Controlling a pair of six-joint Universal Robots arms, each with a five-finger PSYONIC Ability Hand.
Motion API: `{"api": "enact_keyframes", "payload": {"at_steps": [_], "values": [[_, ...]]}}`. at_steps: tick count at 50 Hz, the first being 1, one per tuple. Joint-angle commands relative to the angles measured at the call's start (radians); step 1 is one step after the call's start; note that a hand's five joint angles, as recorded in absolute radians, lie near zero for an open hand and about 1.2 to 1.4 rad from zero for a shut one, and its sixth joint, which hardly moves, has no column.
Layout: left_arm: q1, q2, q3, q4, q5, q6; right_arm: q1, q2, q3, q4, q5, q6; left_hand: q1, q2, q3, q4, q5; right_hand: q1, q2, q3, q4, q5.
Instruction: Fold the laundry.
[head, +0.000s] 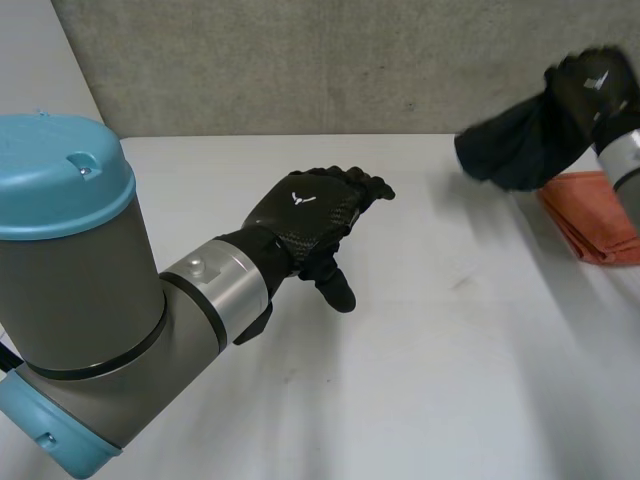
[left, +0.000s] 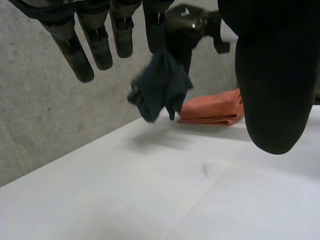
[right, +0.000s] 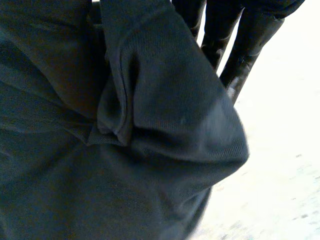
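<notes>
My right hand (head: 592, 82) is raised over the table's far right and is shut on a dark cloth (head: 508, 148), which hangs bunched below it, clear of the table. In the left wrist view the same dark cloth (left: 160, 89) dangles from the right hand (left: 187, 21). The right wrist view has the dark cloth (right: 125, 150) bunched and folded under the palm, with fingers (right: 245, 55) showing past its edge. My left hand (head: 312, 215) hovers open above the middle of the white table (head: 430, 360), fingers (left: 95, 47) straight, holding nothing.
A folded orange cloth (head: 597, 222) lies at the table's right edge, just beneath and behind the hanging dark cloth; it is also in the left wrist view (left: 212, 111). A grey wall (head: 330, 60) runs along the table's far side.
</notes>
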Motion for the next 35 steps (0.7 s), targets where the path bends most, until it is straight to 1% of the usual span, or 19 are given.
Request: {"api": "enact_keyframes", "payload": {"at_steps": [1,5,12,18,23,24,27,28,31,32,34,35], "values": [[-0.001,0.001,0.005,0.005,0.000,-0.013,-0.040,0.043,-0.216,0.029,0.040,0.115,-0.024,-0.018,-0.031,-0.017,-0.006,0.482,0.238,0.299,0.204,0.351],[-0.001,-0.002,0.005,0.005,0.000,-0.022,-0.082,0.118,-0.330,0.104,0.029,0.123,-0.024,-0.018,-0.031,-0.017,-0.006,0.482,0.238,0.299,0.204,0.351],[-0.001,-0.013,-0.004,0.005,0.000,-0.031,-0.183,0.197,-0.339,0.141,-0.035,0.114,-0.021,-0.015,-0.028,-0.014,-0.003,0.482,0.238,0.299,0.204,0.351],[-0.001,-0.027,-0.009,0.005,0.000,-0.033,-0.324,0.257,-0.292,0.157,-0.162,0.108,-0.021,-0.015,-0.028,-0.014,-0.003,0.482,0.238,0.299,0.204,0.351],[-0.001,-0.039,-0.009,0.005,0.000,-0.033,-0.401,0.270,-0.220,0.163,-0.264,0.089,-0.021,-0.015,-0.028,-0.014,-0.003,0.482,0.238,0.299,0.204,0.351],[-0.003,-0.041,-0.009,0.005,0.000,-0.033,-0.427,0.265,-0.191,0.164,-0.300,0.083,-0.021,-0.015,-0.028,-0.014,-0.003,0.482,0.238,0.299,0.204,0.351],[-0.003,-0.041,-0.009,0.005,0.000,-0.033,-0.459,0.260,-0.164,0.167,-0.348,0.076,-0.021,-0.015,-0.028,-0.014,-0.003,0.482,0.238,0.299,0.204,0.351],[-0.003,-0.041,-0.009,0.005,0.000,-0.033,-0.468,0.256,-0.152,0.175,-0.377,0.073,-0.021,-0.015,-0.028,-0.014,-0.003,0.482,0.238,0.299,0.204,0.351],[-0.004,-0.041,-0.009,0.005,0.000,-0.033,-0.473,0.253,-0.149,0.196,-0.400,0.074,-0.021,-0.015,-0.028,-0.014,-0.003,0.460,0.216,0.277,0.181,0.329],[-0.004,-0.039,-0.009,0.005,-0.001,-0.033,-0.474,0.254,-0.152,0.216,-0.403,0.073,-0.021,-0.015,-0.028,-0.014,-0.003,-0.017,-0.261,-0.200,-0.296,-0.148],[-0.007,-0.039,-0.009,0.005,-0.001,-0.033,-0.474,0.253,-0.155,0.239,-0.400,0.069,-0.021,-0.015,-0.028,-0.014,-0.003,-0.740,-0.984,-0.922,-1.018,-0.871],[-0.007,-0.039,-0.009,0.005,-0.001,-0.033,-0.474,0.253,-0.158,0.253,-0.400,0.065,-0.021,-0.015,-0.028,-0.014,-0.003,-0.740,-0.984,-0.922,-1.018,-0.871]]}}
